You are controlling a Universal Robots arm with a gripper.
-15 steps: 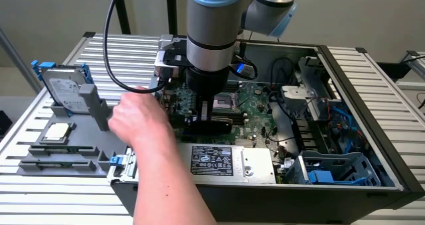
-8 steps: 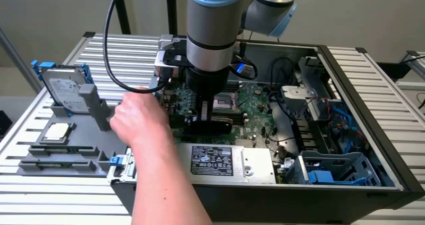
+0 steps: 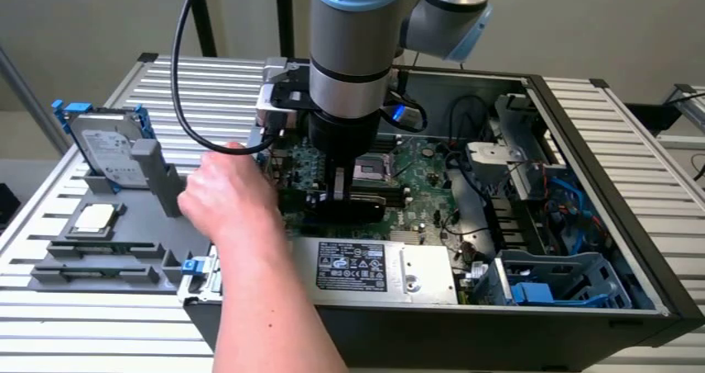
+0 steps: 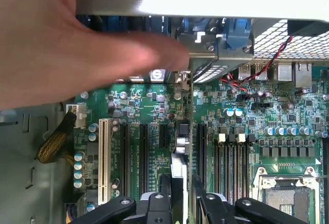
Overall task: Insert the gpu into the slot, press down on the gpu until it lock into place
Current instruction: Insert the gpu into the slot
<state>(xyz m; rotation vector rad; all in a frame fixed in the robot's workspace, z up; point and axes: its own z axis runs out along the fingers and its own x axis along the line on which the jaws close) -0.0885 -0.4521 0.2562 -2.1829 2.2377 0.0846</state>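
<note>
The gpu (image 3: 350, 210), a black card, stands on edge on the green motherboard (image 3: 424, 175) inside the open computer case. My gripper (image 3: 339, 193) reaches straight down onto it, shut on its top edge. In the wrist view the gpu (image 4: 181, 142) runs edge-on away from my gripper (image 4: 180, 199), with one black finger (image 4: 165, 193) on each side of it. A person's hand (image 3: 226, 195) reaches into the case, and its fingertip (image 4: 169, 59) rests by the card's metal bracket end. The slot is hidden beneath the card.
A silver labelled power-supply box (image 3: 375, 266) lies in front of the card. A white slot (image 4: 103, 162), black memory sockets (image 4: 226, 157) and the CPU socket (image 4: 288, 193) flank the card. A blue drive cage (image 3: 551, 278) fills the case's right. A hard drive (image 3: 105, 146) stands outside on a grey holder.
</note>
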